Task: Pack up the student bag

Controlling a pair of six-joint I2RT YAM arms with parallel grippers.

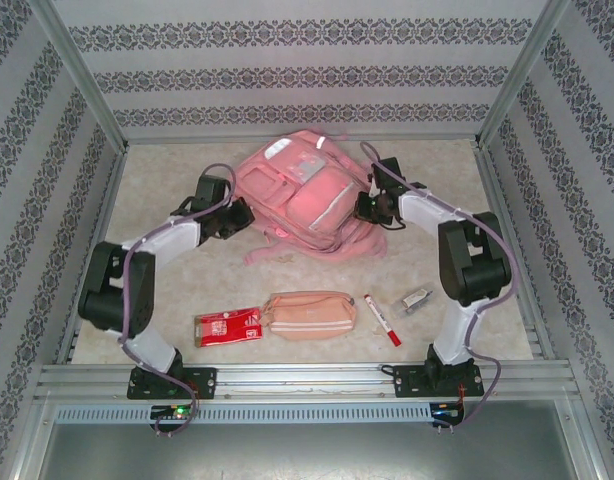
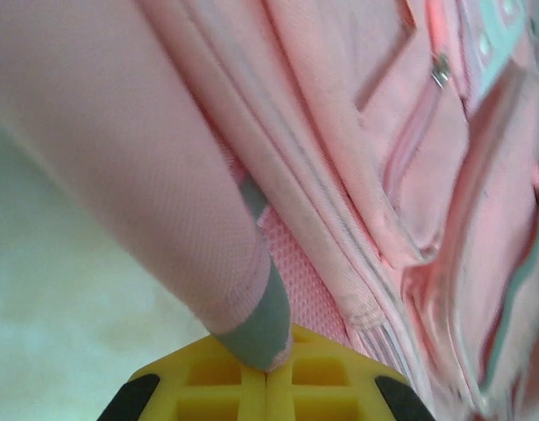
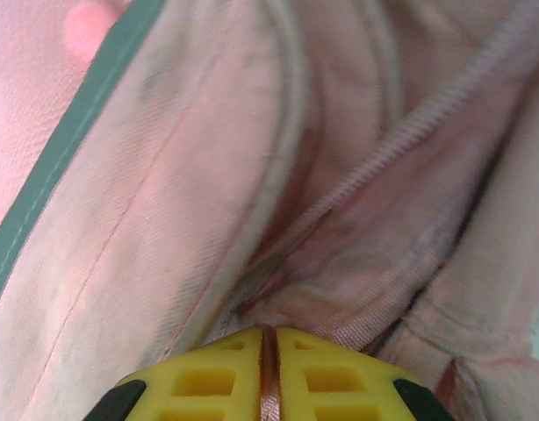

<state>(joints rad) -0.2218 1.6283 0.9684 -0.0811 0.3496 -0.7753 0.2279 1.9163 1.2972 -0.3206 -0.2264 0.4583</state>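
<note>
Located student bag [image 1: 302, 195] lying flat at the middle of the tabletop's [image 1: 152, 185] far edge. Noted left gripper [image 2: 267, 373] clenched on a grey-tipped strap end [image 2: 262, 320] at the bag's left side. Noted right gripper [image 3: 269, 346] pinched on a thin fold of cloth beside a zip line [image 3: 401, 132] on its right side. Observed pencil pouch [image 1: 309, 314], red packet [image 1: 227, 326] and marker [image 1: 381, 319] unpacked along the near edge. Judged both holds shallow: likely to slip under an uneven pull, or to drag the whole bag instead of opening it. Possible strain on the zip seam if pulled apart too hard.
</note>
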